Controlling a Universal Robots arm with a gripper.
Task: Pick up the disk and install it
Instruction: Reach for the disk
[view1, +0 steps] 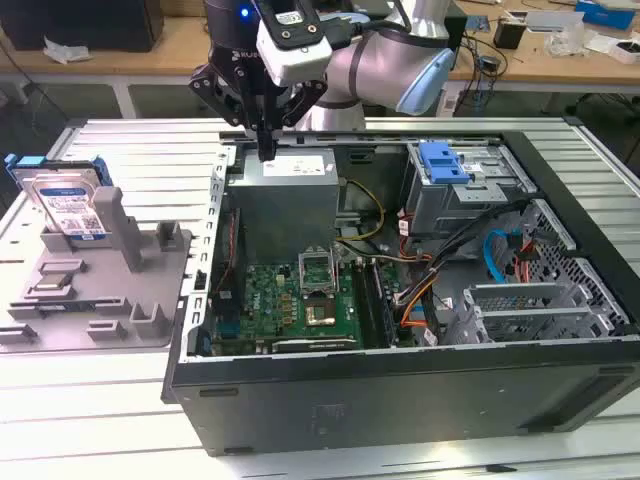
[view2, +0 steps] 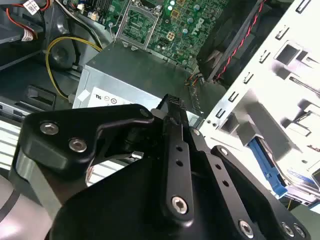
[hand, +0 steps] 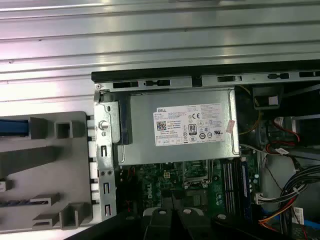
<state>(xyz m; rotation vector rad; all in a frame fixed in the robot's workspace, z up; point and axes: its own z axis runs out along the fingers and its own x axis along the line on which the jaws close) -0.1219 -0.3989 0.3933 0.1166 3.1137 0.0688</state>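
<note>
The disk (view1: 66, 203), a silver-grey drive with a white-and-blue label and a blue frame, stands on edge in the grey fixture tray (view1: 100, 300) at the exterior view's left. Its blue edge (hand: 12, 127) shows in the first wrist view, beside the tray. My gripper (view1: 266, 150) hangs over the back left corner of the open computer case, above the edge of the grey power supply (view1: 290, 175). It is well to the right of the disk. The fingers (view2: 172, 107) are pressed together with nothing between them.
The open black computer case (view1: 400, 385) fills the middle and right, with the green motherboard (view1: 300, 300), cables and a metal drive bay carrying a blue latch (view1: 445, 160). Ribbed metal table (view1: 90, 400) surrounds it. A cluttered wooden bench (view1: 560, 50) runs behind.
</note>
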